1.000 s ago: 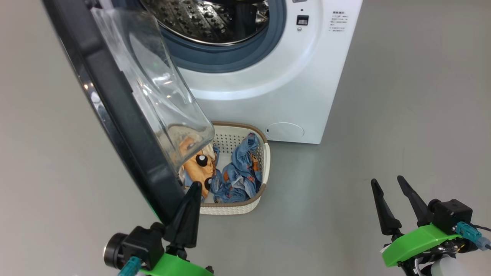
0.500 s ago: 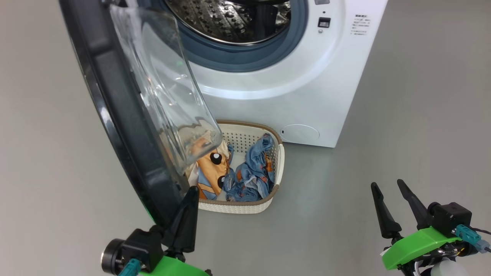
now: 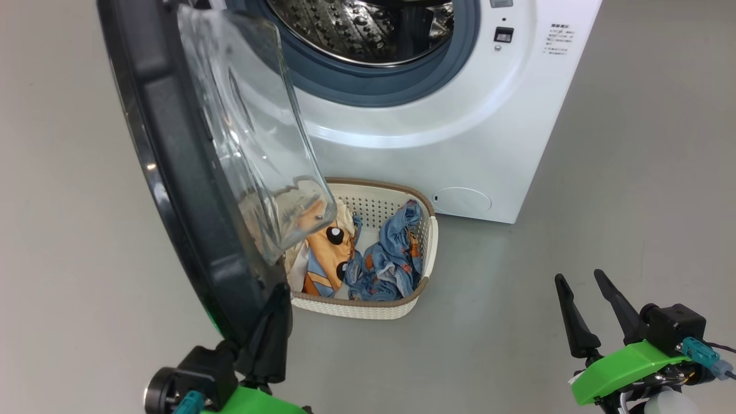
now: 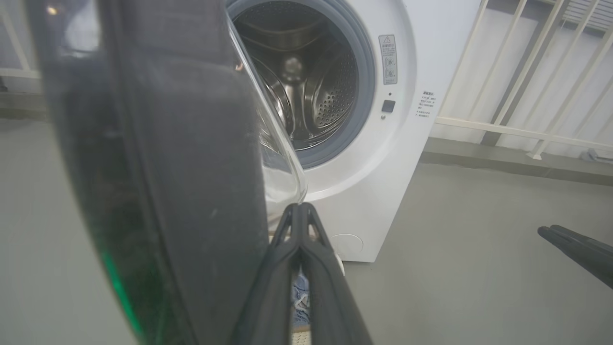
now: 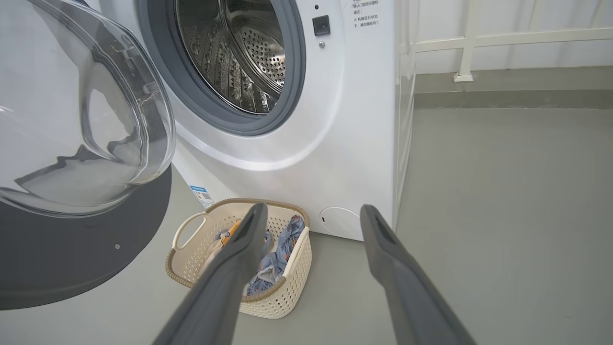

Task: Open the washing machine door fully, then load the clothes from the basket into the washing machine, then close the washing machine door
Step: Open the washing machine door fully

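Looking down from my head: one washer (image 3: pixel 460 144), one door (image 3: pixel 172 172) swung open, and one basket (image 3: pixel 356 307) on the floor before the washer. It holds two clothes, an orange garment (image 3: pixel 325 259) and a blue garment (image 3: pixel 391 259). My left gripper (image 3: pixel 279 293) is pressed together, empty, its tip at the door's lower rim. Left wrist: those fingers (image 4: pixel 311 268) lie together just beside that rim. Right wrist: my right gripper (image 5: pixel 313 207) is spread wide, empty, with the basket beyond.

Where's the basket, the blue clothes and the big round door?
basket (image 3: pixel 359 307), head view, front wall.
blue garment (image 3: pixel 391 264), head view, crumpled middle.
washing machine door (image 3: pixel 172 172), head view, black rim.
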